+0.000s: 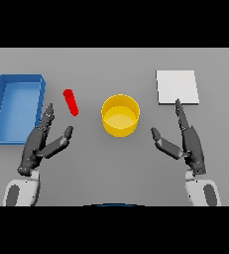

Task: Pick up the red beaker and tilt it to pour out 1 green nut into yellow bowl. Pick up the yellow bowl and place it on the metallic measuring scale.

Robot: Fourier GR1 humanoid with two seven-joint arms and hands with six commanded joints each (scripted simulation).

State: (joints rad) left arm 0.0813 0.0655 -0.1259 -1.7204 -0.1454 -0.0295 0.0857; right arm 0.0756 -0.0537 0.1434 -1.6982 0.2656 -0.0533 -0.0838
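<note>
A slim red beaker (71, 102) stands on the grey table, left of centre, leaning slightly. The yellow bowl (120, 115) sits in the middle of the table; I cannot make out anything inside it. The pale metallic scale (177, 87) lies flat at the back right. My left hand (38, 144) rests open at the front left, its fingertips just short of the beaker and to its left. My right hand (188, 144) is open at the front right, fingers pointing toward the scale's near edge, apart from the bowl. No green nut is visible.
A blue open tray (2, 106) stands at the far left edge of the table, right beside my left hand.
</note>
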